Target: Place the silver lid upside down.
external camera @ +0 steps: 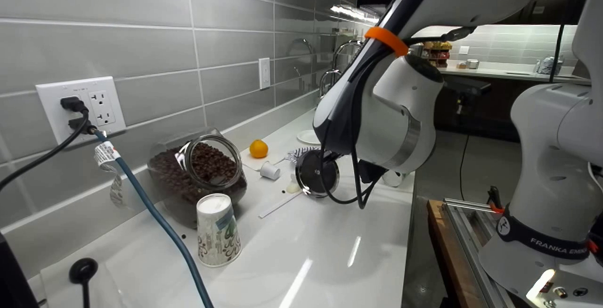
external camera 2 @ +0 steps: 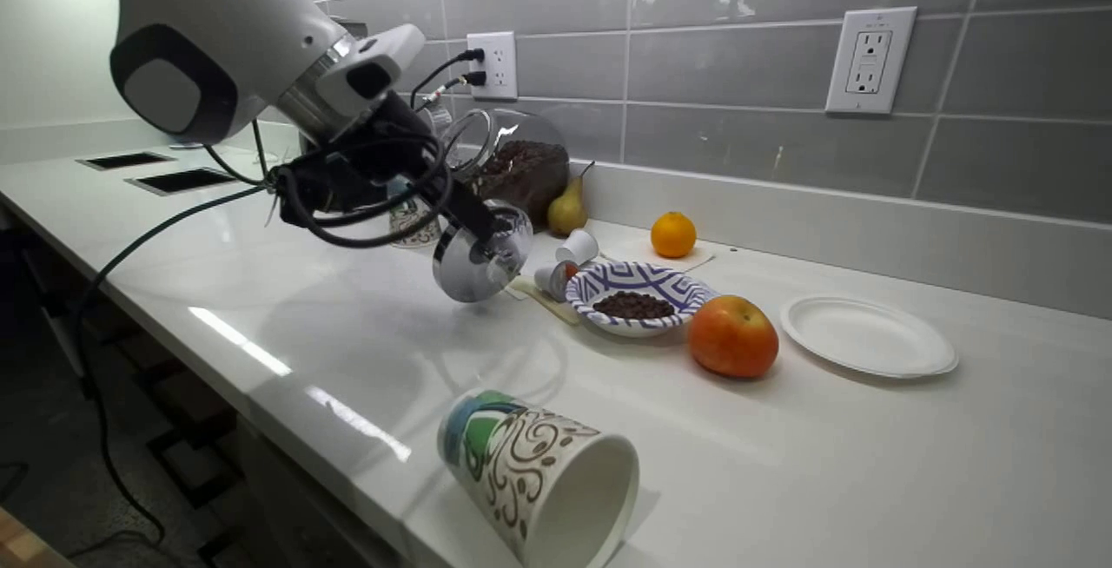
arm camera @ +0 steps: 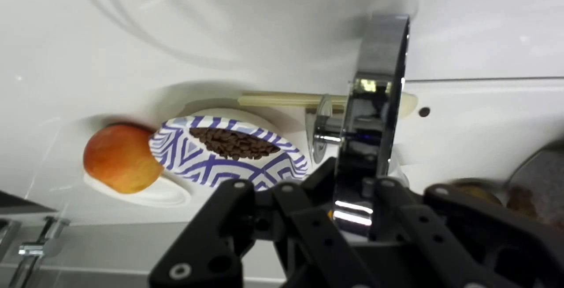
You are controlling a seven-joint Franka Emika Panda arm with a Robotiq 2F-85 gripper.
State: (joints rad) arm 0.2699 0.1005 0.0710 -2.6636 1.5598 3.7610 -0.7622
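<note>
The silver lid (external camera 2: 465,268) is held on edge in my gripper (external camera 2: 497,234). In the wrist view the lid (arm camera: 370,103) stands as a shiny upright band between the two fingers of the gripper (arm camera: 356,178). Its chrome knob (arm camera: 326,131) points left there, toward the patterned bowl. In an exterior view the lid's dark underside (external camera: 318,174) faces the camera; its knob is hidden there. The gripper is shut on the lid's rim side. The lid appears just above the white counter (external camera 2: 330,316); the exact gap is hard to tell.
A patterned bowl with beans (external camera 2: 599,316) and a red fruit (external camera 2: 734,338) lie beside the lid. Small white cups (external camera 2: 577,247) and an orange (external camera 2: 673,234) are behind. A bean jar (external camera: 212,164), an upside-down paper cup (external camera: 218,230) and a lying paper cup (external camera 2: 539,472) stand around.
</note>
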